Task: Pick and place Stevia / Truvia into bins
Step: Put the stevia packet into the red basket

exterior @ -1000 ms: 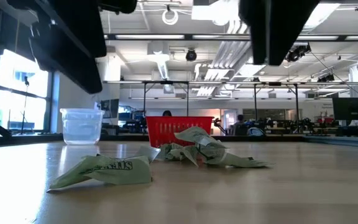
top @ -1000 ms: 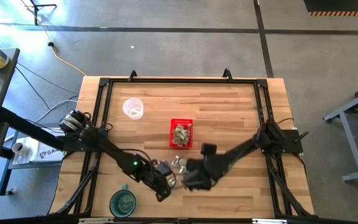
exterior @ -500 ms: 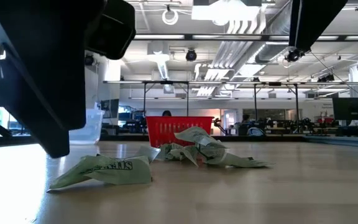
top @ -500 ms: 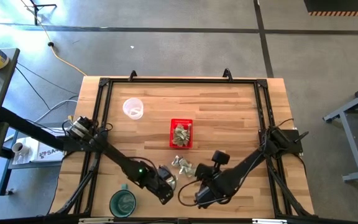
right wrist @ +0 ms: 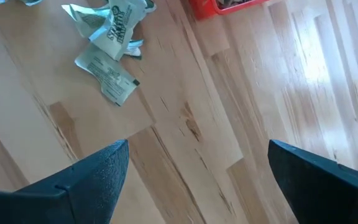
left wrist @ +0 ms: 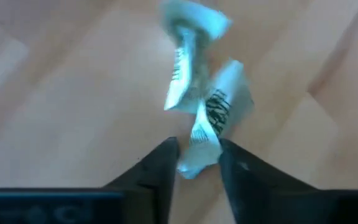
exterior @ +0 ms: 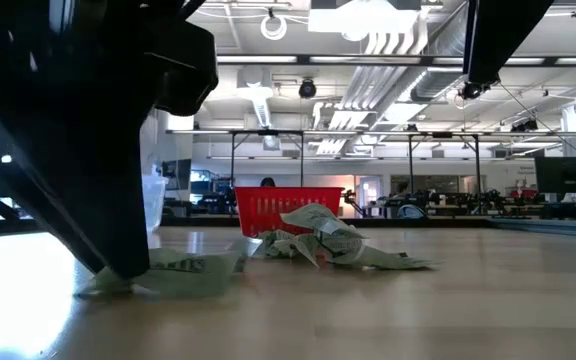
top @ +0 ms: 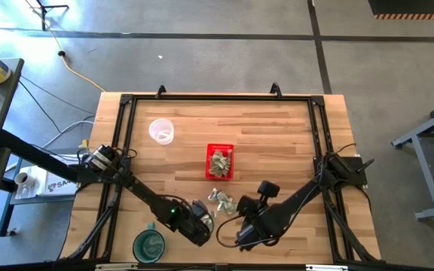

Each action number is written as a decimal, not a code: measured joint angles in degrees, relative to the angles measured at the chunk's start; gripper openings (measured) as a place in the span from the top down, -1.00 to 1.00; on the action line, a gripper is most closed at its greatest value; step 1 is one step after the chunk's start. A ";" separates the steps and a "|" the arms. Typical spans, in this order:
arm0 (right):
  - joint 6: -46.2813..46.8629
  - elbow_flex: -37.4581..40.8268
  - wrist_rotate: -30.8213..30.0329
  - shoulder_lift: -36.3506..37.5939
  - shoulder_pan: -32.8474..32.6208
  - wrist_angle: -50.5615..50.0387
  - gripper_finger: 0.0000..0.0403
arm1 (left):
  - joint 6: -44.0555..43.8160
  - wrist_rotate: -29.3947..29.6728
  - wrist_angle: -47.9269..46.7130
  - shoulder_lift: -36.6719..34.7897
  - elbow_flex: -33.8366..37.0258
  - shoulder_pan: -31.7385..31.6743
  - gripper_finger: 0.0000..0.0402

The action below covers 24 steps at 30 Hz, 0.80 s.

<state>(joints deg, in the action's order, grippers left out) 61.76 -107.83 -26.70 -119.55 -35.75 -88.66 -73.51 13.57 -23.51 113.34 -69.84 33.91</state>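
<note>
A crumpled pale green and white Stevia sachet (left wrist: 219, 106) lies on the wooden table near its front edge, a little left of the middle. My left gripper (left wrist: 197, 165) is down on it, its fingers closing round the sachet's near end. A small heap of loose sachets (top: 221, 199) lies just behind, and beyond it stands the red basket (top: 208, 162), with several sachets inside. My right gripper (top: 246, 235) hovers open above bare table, to the right of the heap. My left gripper is closing its two fingertips round the near end of the crumpled sachet (left wrist: 197, 158). The fingers slant down onto it from above. In the low view one finger (exterior: 118, 265) reaches the tabletop at that end, and the rest of the sachet (exterior: 193, 270) lies on the table.
A clear plastic cup (top: 161, 131) stands at the far left of the table. A round green cup (top: 149, 245) stands at the front left, close to my left arm. A black frame (top: 315, 135) runs round the tabletop. Bare wood lies to the right of the basket.
My left gripper has sunk to the tabletop onto the sachet's end, and the sachet stays lying where it was. My right gripper has shifted only a little and stays to the right of the heap.
</note>
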 joint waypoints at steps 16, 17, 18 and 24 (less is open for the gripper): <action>4.78 0.00 0.22 0.00 -3.02 -1.35 -0.85 | 16.52 -5.79 -23.52 -2.70 -6.48 -1.98 0.81; 5.93 0.00 0.24 0.00 -3.81 -1.35 -0.85 | 18.28 -6.06 -23.73 -3.65 -8.46 -2.00 0.82; 7.41 0.00 0.29 0.00 -4.49 -1.38 -0.85 | 20.06 -6.14 -23.70 -4.96 -10.49 -2.14 0.85; 16.23 0.00 1.65 0.00 -8.76 -1.37 -0.85 | 28.66 -4.21 -27.40 -8.98 -19.69 -7.00 0.90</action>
<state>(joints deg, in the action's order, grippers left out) 77.98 -107.83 -25.05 -119.55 -44.51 -90.04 -44.85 9.37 -50.91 104.36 -89.54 26.91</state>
